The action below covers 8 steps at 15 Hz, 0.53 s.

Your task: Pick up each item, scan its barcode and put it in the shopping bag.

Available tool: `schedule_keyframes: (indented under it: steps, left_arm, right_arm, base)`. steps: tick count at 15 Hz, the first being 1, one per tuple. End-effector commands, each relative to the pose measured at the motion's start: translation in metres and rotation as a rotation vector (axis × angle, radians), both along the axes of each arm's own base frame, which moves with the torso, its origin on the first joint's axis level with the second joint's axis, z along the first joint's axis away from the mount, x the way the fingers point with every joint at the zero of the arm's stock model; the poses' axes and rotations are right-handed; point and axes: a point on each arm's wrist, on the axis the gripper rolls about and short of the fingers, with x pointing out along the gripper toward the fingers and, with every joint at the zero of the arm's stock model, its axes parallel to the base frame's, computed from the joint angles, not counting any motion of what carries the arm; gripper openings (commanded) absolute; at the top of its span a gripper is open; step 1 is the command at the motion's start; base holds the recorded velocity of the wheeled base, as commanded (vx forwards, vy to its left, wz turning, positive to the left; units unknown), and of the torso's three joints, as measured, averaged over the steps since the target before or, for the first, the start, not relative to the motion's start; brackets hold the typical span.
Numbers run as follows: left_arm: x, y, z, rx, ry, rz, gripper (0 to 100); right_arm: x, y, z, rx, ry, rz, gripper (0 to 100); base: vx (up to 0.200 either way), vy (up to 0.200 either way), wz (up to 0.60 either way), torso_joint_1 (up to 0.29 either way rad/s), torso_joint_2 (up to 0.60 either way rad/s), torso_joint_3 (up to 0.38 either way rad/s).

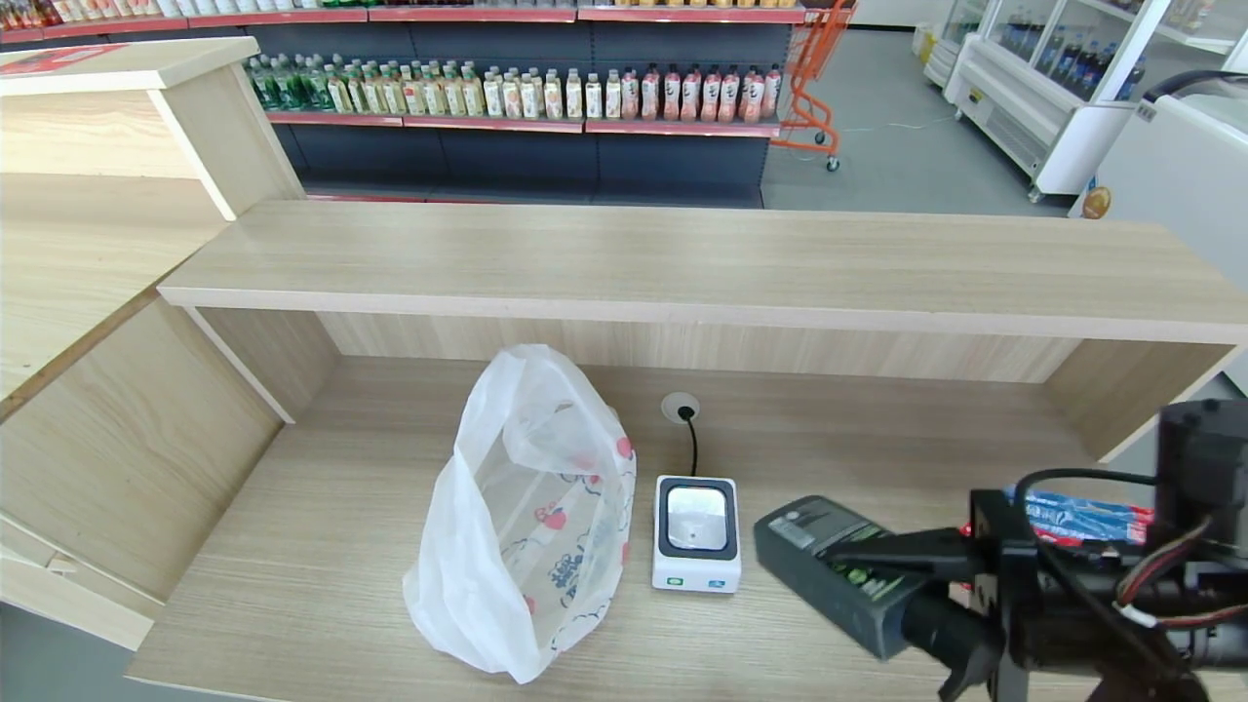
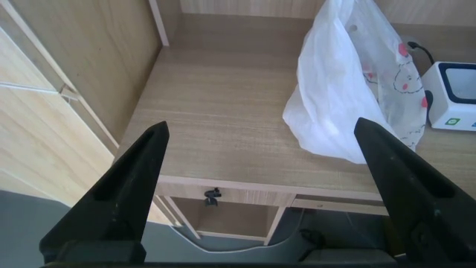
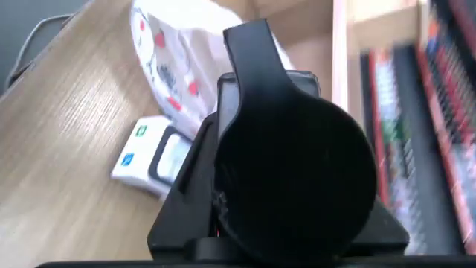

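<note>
A dark grey, box-shaped item [image 1: 804,531] with a green label is held well above the desk, and my right gripper [image 1: 882,595] is shut on it from the right. It hangs just right of the white barcode scanner [image 1: 695,531], whose dark window faces up. Left of the scanner stands the white plastic shopping bag [image 1: 526,517] with its mouth open. In the right wrist view the item [image 3: 297,179] looms large, with the bag [image 3: 178,52] and scanner [image 3: 156,156] beyond. My left gripper [image 2: 262,126] is open and holds nothing, off the desk's front left corner, with the bag [image 2: 335,89] ahead.
A blue and red packet [image 1: 1082,515] lies on the desk behind my right arm. A raised counter ledge [image 1: 682,263] overhangs the back of the desk, and wooden side panels close it in. The scanner's cable [image 1: 691,439] runs to a hole behind it.
</note>
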Motion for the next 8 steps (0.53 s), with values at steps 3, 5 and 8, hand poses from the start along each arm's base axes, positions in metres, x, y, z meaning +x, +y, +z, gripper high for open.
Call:
schedule_keyframes:
  steps: [3,5,8]
  left_arm:
    - [0.000,0.000,0.000,0.000,0.000,0.000,100]
    - [0.000,0.000,0.000,0.000,0.000,0.000,100]
    - [0.000,0.000,0.000,0.000,0.000,-0.001,100]
  right_arm:
    - [-0.031,-0.039,0.021,0.277,0.472,-0.426,0]
    - [-0.028,-0.046,0.015,0.443,0.823,-0.575,0]
    - [-0.011,-0.038,0.008,0.711,1.357,-0.746,0]
  base:
    - [0.000,0.000,0.00,0.000,0.00,0.000]
    - [0.000,0.000,0.00,0.000,0.00,0.000]
    - [0.000,0.000,0.00,0.000,0.00,0.000]
